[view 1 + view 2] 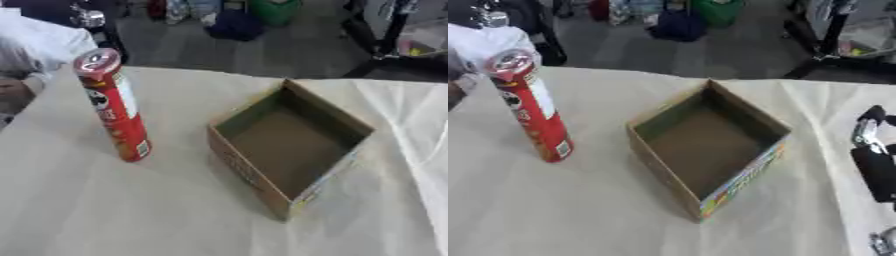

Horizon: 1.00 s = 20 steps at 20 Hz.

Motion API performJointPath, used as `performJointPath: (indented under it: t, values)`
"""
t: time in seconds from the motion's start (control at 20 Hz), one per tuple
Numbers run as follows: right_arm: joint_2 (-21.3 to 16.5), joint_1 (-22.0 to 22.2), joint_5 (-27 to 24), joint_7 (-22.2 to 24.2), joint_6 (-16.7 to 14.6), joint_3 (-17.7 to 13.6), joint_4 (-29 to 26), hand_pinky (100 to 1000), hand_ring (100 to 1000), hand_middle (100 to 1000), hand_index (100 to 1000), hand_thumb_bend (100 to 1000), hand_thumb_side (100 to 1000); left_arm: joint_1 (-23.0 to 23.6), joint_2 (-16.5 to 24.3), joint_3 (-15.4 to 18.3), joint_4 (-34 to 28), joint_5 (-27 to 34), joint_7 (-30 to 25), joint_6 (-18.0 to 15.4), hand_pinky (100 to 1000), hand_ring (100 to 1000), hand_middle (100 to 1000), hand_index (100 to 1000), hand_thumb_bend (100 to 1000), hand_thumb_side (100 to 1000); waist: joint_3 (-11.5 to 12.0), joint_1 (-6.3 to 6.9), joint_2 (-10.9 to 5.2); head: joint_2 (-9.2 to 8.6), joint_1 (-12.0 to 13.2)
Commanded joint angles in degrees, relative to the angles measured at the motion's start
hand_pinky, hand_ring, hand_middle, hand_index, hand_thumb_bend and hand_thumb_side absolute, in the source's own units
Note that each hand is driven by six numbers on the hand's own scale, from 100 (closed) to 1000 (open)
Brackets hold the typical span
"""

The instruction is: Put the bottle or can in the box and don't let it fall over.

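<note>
The can (pixel 114 105) stands upright at nine o'clock of the open box (pixel 290 145), apart from it. The right hand (pixel 877 150) shows at three o'clock; I cannot tell how its fingers stand.

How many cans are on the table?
1: a tall red cylindrical can stands upright on the left, beside the open brown cardboard box. None appear hidden.

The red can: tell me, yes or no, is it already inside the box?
No. The red can stands upright on the table to the left of the open box, which holds nothing.
</note>
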Motion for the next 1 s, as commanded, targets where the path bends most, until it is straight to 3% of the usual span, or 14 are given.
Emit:
performJointPath:
  t: [0.05, 0.3, 0.35, 0.45, 1.0]
  values:
    - [-1.96, -0.49, 0.08, 0.08, -0.04, -0.13, -1.01, 370, 764, 962, 944, 100, 605, -0.84, 2.5, -0.83, -1.26, 1.59, -3.22, -4.42, 754, 854, 837, 853, 100, 886, -0.01, 0.18, -0.61, -0.93, -1.09]
    - [-2.06, -0.29, 0.26, -0.41, -0.07, -0.11, -1.01, 369, 764, 963, 945, 100, 607, 0.02, 4.29, -2.94, -2.9, 5.06, -3.22, -5.46, 751, 850, 835, 854, 100, 931, 0.42, 0.63, 0.05, -0.37, -1.92]
    - [-2.0, -0.28, 0.25, -0.48, -0.08, -0.07, -1.01, 368, 764, 963, 946, 100, 567, 0.1, 4.41, -3.21, -3.03, 5.91, -3.22, -5.42, 749, 850, 835, 854, 100, 931, 0.44, 0.64, 0.13, -0.27, -1.95]
    - [-1.82, -0.26, 0.2, -0.63, -0.1, 0.02, -1.01, 367, 763, 963, 946, 100, 608, 0.24, 4.63, -3.91, -3.09, 6.76, -3.22, -5.22, 749, 850, 836, 854, 100, 958, 0.5, 0.56, 0.38, -0.15, -1.93]
    - [-1.28, -0.44, -0.15, -0.95, -0.11, 0.29, -1.01, 364, 763, 964, 947, 100, 609, 0.12, 4.05, -5.14, -1.71, 5.39, -3.22, -4.17, 748, 856, 848, 862, 100, 1000, 0.34, -0.13, 1.5, -0.02, -1.09]
